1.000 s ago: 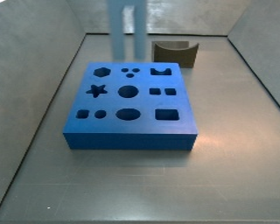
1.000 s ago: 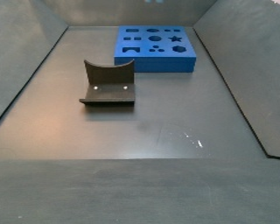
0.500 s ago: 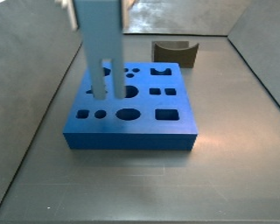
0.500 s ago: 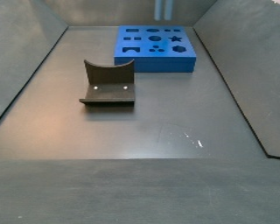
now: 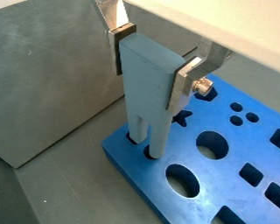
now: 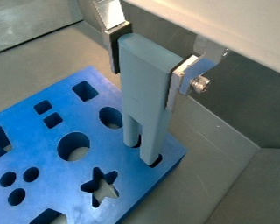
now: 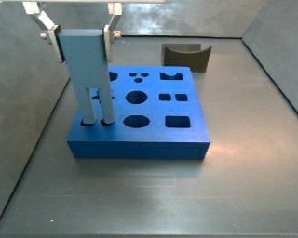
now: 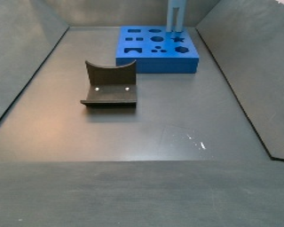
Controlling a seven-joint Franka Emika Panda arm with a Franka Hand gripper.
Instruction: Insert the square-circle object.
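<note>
My gripper (image 7: 83, 35) is shut on the square-circle object (image 7: 87, 65), a tall pale grey-blue block held upright by its top. Its two prongs reach down to the pair of small holes at the front-left corner of the blue board (image 7: 139, 147). Both wrist views show the silver fingers (image 5: 188, 77) clamping the block (image 5: 149, 79) from two sides, with the prong tips at the holes near the board's corner (image 6: 105, 144). How deep the tips sit I cannot tell. In a side view only the block (image 8: 177, 16) shows above the board (image 8: 156, 65).
The dark fixture with a curved notch (image 7: 185, 56) stands on the floor behind the board, and overlaps its edge in a side view (image 8: 109, 84). Grey walls enclose the floor. The board (image 5: 224, 162) has several other shaped holes.
My gripper has carried the block from high behind the board forward to its front-left corner and lowered it, so the prongs now meet the two small holes.
</note>
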